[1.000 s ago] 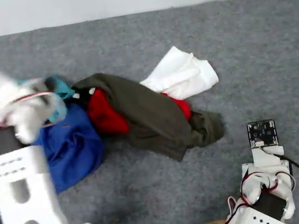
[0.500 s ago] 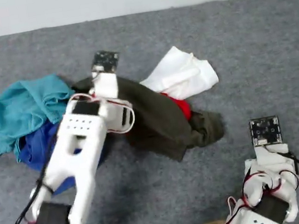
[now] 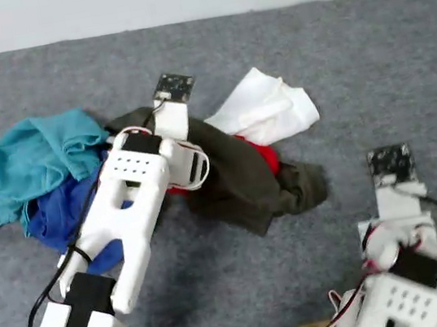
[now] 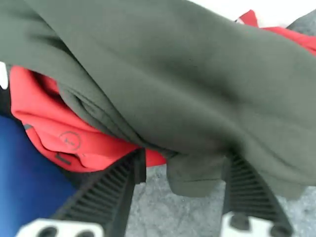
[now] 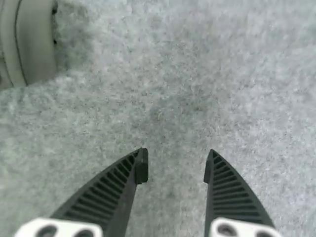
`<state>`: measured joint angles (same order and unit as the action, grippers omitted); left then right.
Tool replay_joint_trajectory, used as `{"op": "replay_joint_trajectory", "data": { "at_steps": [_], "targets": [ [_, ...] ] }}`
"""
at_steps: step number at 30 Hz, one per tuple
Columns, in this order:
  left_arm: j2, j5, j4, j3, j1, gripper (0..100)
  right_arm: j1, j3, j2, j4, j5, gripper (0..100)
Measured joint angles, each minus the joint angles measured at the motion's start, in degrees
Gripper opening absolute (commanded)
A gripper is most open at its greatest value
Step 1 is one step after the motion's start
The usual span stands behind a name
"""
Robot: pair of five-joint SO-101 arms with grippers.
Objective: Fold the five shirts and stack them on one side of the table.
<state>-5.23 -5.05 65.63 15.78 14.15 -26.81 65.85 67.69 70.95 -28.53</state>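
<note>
Five shirts lie in a heap on the grey carpet: a teal shirt [image 3: 33, 162] at the left, a blue shirt [image 3: 57, 212] under it, a dark olive shirt [image 3: 236, 169] across the middle, a red shirt [image 3: 264, 157] peeking from beneath it, and a white shirt [image 3: 264, 111] at the back. My left arm [image 3: 141, 171] reaches over the heap's middle. Its gripper [image 4: 186, 158] is open just above the olive shirt [image 4: 197, 84], with the red shirt [image 4: 54, 128] and blue shirt [image 4: 19, 182] beside it. My right gripper [image 5: 177, 155] is open over bare carpet, nothing between its fingers.
The right arm [image 3: 393, 195] stands at the front right, apart from the clothes. Grey carpet [image 3: 367, 59] covers the table, with open room to the right and front of the heap. A white wall borders the far edge. The olive shirt's end [image 5: 24, 44] shows beside the right gripper.
The left arm has swung from the far left to over the middle of the heap. The teal shirt, earlier under that arm, now lies spread at the left. The right arm edged slightly forward.
</note>
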Motion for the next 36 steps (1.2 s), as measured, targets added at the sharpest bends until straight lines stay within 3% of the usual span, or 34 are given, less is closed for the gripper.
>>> {"op": "replay_joint_trajectory", "data": {
  "at_steps": [9,18,22,26,31,36],
  "targets": [
    [-0.1,2.4,3.7,-8.4,0.2,23,0.4,-15.3,-37.0,-0.6,0.6,20.1],
    [-4.0,22.5,14.9,-10.3,9.7,22,0.4,-16.6,-49.1,-2.7,0.8,20.1],
    [-5.8,30.5,18.5,-11.2,12.0,17,0.4,-16.6,-49.2,-2.7,0.8,20.1],
    [-6.6,28.3,18.7,-17.3,7.6,14,0.4,-16.6,-49.2,-2.7,0.8,20.1],
    [-7.6,17.6,18.7,-24.6,-0.9,14,0.4,-16.6,-49.2,-2.7,0.8,20.1],
    [-7.6,14.5,18.7,-25.2,-2.7,14,0.4,-16.6,-49.2,-2.7,0.8,20.1]
  ]
}}
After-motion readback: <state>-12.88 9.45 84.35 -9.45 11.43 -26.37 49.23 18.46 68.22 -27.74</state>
